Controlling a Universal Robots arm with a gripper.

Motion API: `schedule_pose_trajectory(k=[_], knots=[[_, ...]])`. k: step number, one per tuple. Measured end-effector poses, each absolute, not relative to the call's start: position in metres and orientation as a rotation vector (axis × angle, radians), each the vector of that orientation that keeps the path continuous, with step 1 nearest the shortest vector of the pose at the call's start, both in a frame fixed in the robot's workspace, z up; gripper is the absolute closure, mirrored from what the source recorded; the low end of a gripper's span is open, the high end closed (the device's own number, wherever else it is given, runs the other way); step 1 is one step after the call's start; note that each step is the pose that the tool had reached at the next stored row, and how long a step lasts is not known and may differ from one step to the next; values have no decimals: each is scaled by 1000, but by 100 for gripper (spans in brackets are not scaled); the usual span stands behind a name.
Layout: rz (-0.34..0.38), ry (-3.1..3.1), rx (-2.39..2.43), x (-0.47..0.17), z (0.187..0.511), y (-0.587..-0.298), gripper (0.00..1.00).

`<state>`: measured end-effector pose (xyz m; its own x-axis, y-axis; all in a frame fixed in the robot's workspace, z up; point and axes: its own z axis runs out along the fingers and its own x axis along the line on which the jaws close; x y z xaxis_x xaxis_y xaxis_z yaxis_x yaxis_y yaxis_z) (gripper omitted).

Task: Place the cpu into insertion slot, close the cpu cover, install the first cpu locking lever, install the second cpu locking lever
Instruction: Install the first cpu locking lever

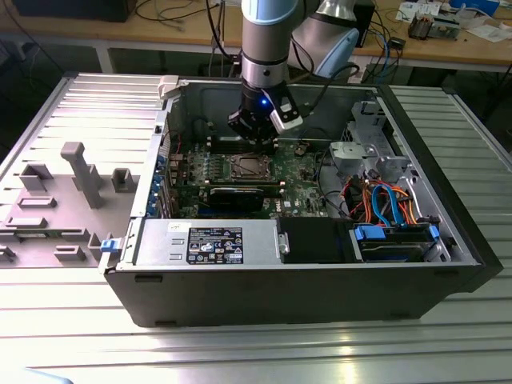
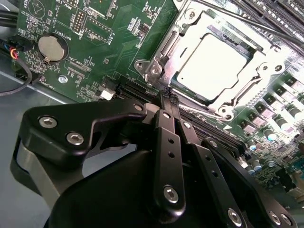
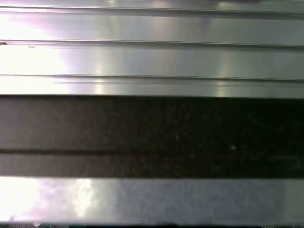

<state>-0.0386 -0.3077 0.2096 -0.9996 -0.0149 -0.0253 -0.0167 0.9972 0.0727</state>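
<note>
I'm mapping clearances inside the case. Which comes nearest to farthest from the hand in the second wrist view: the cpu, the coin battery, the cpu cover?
From the hand:
1. cpu cover, its frame edge just past the fingertips.
2. cpu, inside the cover's window.
3. coin battery, far across the green board.

cpu (image 2: 221, 66): small flat square chip with a pale silver-grey metal top, glaring bright under the light; lies flat, seated in the socket and showing through the cover's window.
insertion slot (image 1: 249, 167): square socket with a metal rim on the green board inside the open computer case, near the middle of the board; the chip fills its centre.
cpu cover (image 2: 266, 66): thin silvery metal frame with a large square window; lies down flat over the socket, framing the chip on all sides, screws at its corners.
</note>
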Motion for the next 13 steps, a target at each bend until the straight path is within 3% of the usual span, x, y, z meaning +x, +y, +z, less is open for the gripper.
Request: schedule_pose_trajectory(k=[13], knots=[[114, 3115, -24, -38, 208, -308, 89]])
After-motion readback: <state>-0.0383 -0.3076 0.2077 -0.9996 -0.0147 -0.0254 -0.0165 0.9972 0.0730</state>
